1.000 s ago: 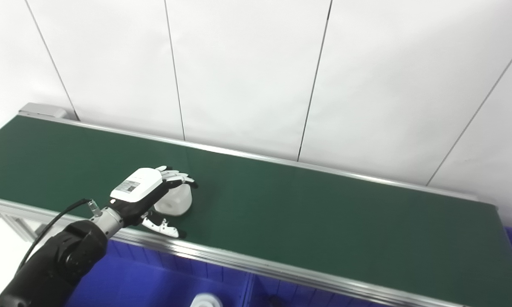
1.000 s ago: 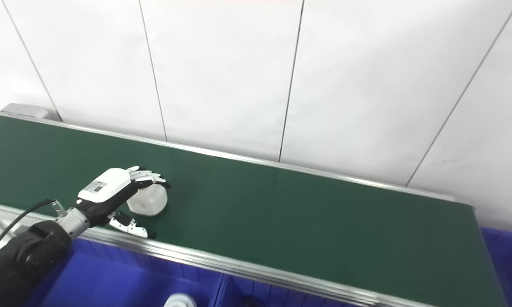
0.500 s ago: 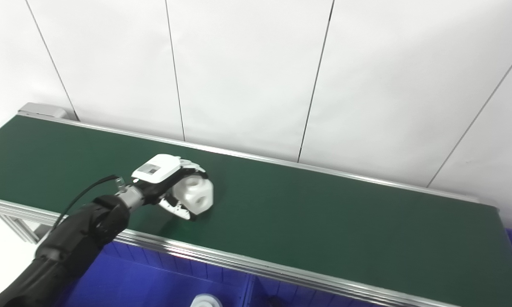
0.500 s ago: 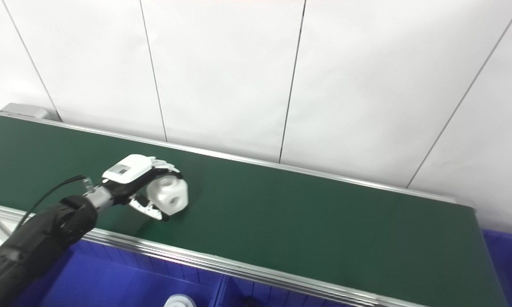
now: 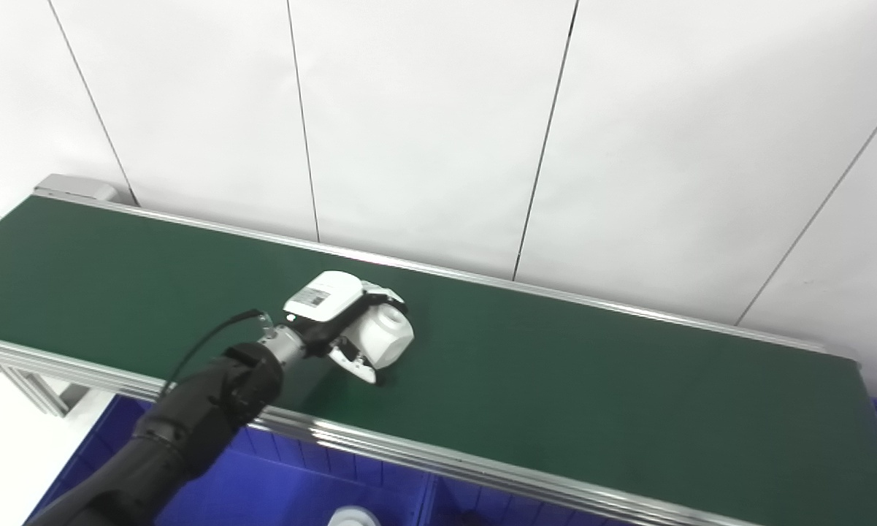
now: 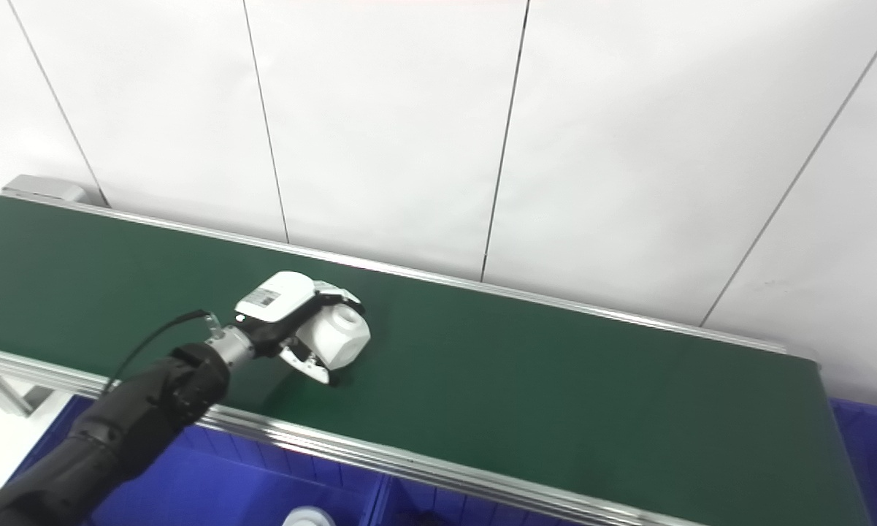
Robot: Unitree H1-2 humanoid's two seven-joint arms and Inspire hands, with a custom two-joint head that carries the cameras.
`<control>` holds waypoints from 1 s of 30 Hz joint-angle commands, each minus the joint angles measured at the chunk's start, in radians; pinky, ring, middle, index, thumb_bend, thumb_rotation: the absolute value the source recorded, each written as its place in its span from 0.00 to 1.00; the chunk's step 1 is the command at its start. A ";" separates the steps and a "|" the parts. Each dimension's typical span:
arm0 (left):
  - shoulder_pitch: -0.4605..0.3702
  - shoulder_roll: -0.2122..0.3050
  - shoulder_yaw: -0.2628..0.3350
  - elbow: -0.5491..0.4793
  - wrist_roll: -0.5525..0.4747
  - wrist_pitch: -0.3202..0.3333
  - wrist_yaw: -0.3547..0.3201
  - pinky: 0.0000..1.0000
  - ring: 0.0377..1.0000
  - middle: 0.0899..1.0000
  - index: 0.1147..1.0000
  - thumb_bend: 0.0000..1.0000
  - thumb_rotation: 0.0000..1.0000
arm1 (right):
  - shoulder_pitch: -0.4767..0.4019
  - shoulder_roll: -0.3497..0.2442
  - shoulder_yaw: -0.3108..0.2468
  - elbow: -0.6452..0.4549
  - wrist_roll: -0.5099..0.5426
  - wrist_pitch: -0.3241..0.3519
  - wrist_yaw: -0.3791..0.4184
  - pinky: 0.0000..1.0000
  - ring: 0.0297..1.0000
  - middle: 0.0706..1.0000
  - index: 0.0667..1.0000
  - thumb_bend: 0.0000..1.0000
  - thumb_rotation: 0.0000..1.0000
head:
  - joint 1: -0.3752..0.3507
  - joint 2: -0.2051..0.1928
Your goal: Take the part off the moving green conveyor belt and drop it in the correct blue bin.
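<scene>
Left hand point(image 5: 336, 321) clamps the white part point(image 5: 387, 343) — fingers above, thumb below — over the belt point(image 5: 555, 380).

The left hand point(image 5: 339, 321) has a glossy white back shell bearing a small grey printed label, with black and white fingers point(image 5: 356, 363). Behind the hand sits a silver metal wrist collar, then a bulky matte black forearm. A thin black cable loops from the wrist back along the forearm.

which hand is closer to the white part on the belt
Left. The left hand is wrapped around the white part over the green conveyor belt, fingers on top and thumb beneath. The right hand is not in view.
</scene>
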 commanded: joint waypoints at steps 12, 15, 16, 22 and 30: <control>-0.011 -0.039 0.031 0.019 -0.215 -0.110 -0.024 0.54 0.57 0.56 0.43 0.50 0.06 | 0.021 0.013 0.003 -0.065 -0.012 -0.038 0.001 1.00 1.00 1.00 1.00 0.65 1.00 | -0.013 0.012; -0.015 -0.033 0.013 0.011 -0.214 -0.111 0.005 0.49 0.52 0.52 0.43 0.50 0.06 | 0.023 0.011 0.004 -0.067 -0.006 -0.036 0.005 1.00 1.00 1.00 1.00 0.68 1.00 | -0.014 0.014; -0.018 -0.025 -0.002 0.003 -0.186 -0.111 0.032 0.48 0.50 0.50 0.42 0.50 0.06 | 0.023 0.010 0.005 -0.069 -0.011 -0.032 0.005 1.00 1.00 1.00 1.00 0.69 1.00 | -0.014 0.014; -0.016 -0.001 -0.013 -0.066 -0.083 -0.105 0.064 0.50 0.48 0.47 0.42 0.51 0.06 | 0.026 0.015 0.003 -0.082 -0.029 -0.018 -0.003 1.00 1.00 1.00 1.00 0.74 1.00 | -0.016 0.018; 0.003 0.022 0.005 -0.179 -0.086 -0.107 0.034 0.47 0.47 0.47 0.42 0.51 0.05 | 0.026 0.010 0.004 -0.085 -0.025 -0.024 0.001 1.00 0.99 1.00 1.00 0.74 1.00 | -0.011 0.033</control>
